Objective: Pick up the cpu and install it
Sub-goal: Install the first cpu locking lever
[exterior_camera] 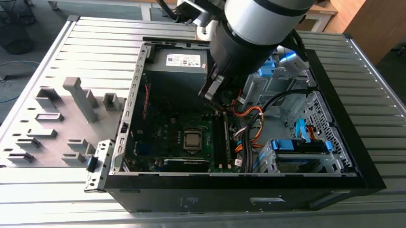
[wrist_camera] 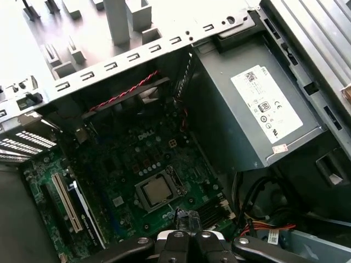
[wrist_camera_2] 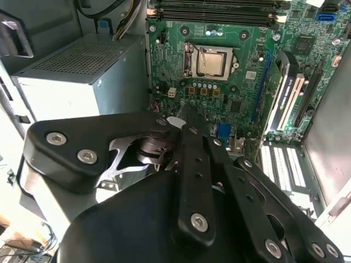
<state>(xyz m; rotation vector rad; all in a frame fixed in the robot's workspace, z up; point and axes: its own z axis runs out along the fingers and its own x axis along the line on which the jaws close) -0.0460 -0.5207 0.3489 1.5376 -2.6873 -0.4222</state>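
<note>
In the exterior view the cpu [exterior_camera: 192, 139] lies flat in its socket mid-motherboard [exterior_camera: 161, 126], the case [exterior_camera: 241, 192] open upward, likely for reach; in the second wrist view the hand [wrist_camera_2: 185, 118] hangs above it, closed; in the first wrist view it looks pressed together, empty.

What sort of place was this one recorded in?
Most likely a robotics lab or workshop bench set up for PC assembly: an open computer case lies on a ribbed metal table, a grey tray of fixture blocks sits beside it, and a robot arm hangs over the motherboard.
</note>
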